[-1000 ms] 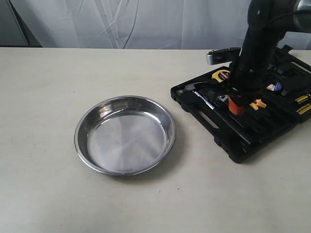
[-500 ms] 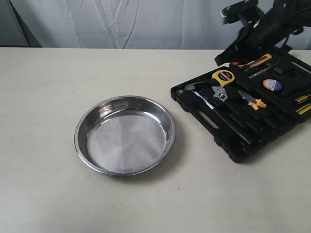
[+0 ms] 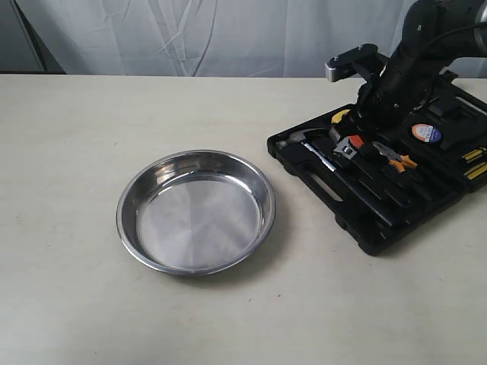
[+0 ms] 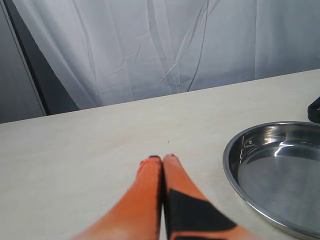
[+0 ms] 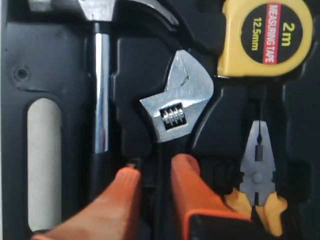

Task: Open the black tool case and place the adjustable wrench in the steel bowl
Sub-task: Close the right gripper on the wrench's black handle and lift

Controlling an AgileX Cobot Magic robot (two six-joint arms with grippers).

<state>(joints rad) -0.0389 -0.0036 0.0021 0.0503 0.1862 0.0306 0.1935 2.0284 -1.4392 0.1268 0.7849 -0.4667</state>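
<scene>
The black tool case [image 3: 380, 220] lies open on the right of the table, tools in its moulded slots. The adjustable wrench [image 3: 347, 146] rests in its slot; in the right wrist view its silver head [image 5: 176, 107] shows in full. My right gripper [image 5: 156, 165] is low over the case [image 5: 65, 65], open, with an orange finger on each side of the wrench's black handle. In the exterior view the right gripper [image 3: 359, 129] is mostly hidden by its arm. The steel bowl [image 3: 195, 217] sits empty mid-table. My left gripper [image 4: 162, 158] is shut on nothing, raised above the near side of the table.
In the case, a hammer [image 5: 100, 90] lies beside the wrench, a yellow tape measure [image 5: 267, 37] beyond its head, and orange-handled pliers [image 5: 257, 170] on the other side. More small tools fill the far half [image 3: 456, 152]. A white curtain hangs behind the table.
The right arm lifted away from the case toward the back, then came down again over the wrench. The wrench, the bowl and the case have not moved.
</scene>
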